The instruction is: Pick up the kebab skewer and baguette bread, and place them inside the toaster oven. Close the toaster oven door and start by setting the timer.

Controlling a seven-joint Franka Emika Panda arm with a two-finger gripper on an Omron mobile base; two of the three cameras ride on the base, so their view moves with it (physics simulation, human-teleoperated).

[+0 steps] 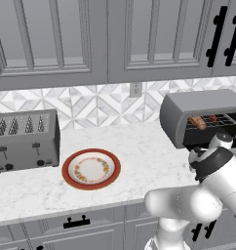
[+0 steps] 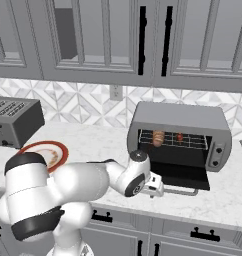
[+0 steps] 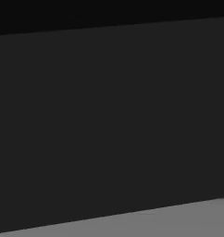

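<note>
A: What sort of place is this?

B: A rendered home kitchen. Grey panelled wall cabinets [image 1: 56, 39] with black bar handles span the top of both base views, and matching drawers [image 1: 76, 227] run along the bottom edge.

A: What else shows it?

B: A white marble-look counter [image 1: 139, 146] crosses the middle, backed by a diamond-patterned tile wall [image 1: 90, 105] with an outlet [image 1: 135, 89]. On the counter, a slotted silver toaster [image 1: 25, 139] sits at left, a red-rimmed plate [image 1: 91, 169] at center, and a grey toaster oven [image 2: 180, 135] at right, its door [image 2: 180, 176] folded down and food on the wire rack [image 2: 174, 140].
</note>
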